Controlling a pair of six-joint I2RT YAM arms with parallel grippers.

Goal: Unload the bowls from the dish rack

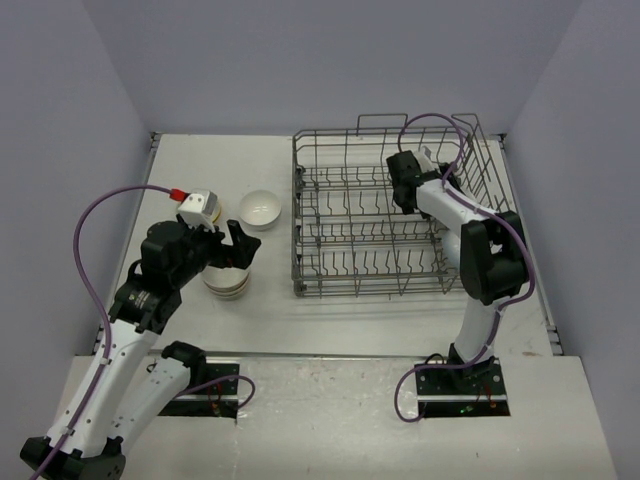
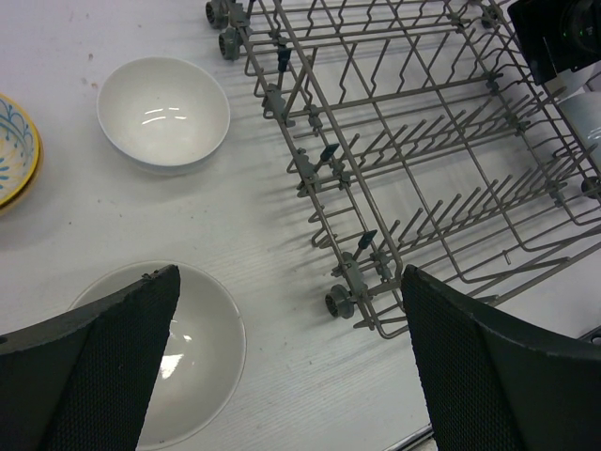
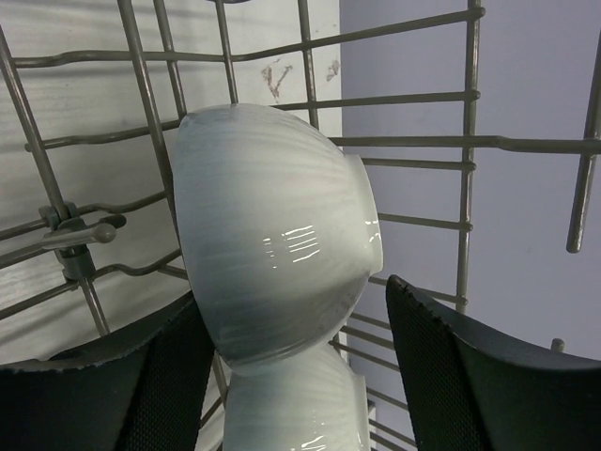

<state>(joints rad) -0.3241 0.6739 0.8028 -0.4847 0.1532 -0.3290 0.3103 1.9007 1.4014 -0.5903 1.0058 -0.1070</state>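
Note:
The grey wire dish rack (image 1: 390, 215) stands right of centre. My right gripper (image 3: 291, 301) is inside its back right corner (image 1: 405, 185), jaws open around a white bowl (image 3: 272, 254) standing on edge among the wires. The left finger (image 3: 169, 376) is right at the bowl's side. The right finger (image 3: 451, 366) stands clear of it. A second white bowl (image 3: 296, 404) sits just below. My left gripper (image 2: 291, 376) hangs open and empty above the table, left of the rack (image 2: 423, 141), over a stack of bowls (image 1: 228, 283).
A lone white bowl (image 2: 164, 113) sits upright on the table (image 1: 180, 160) left of the rack. Another white bowl (image 2: 202, 348) lies partly under my left finger. A yellow-rimmed, teal-patterned bowl (image 2: 14, 150) shows at the left edge. Grey walls enclose the table.

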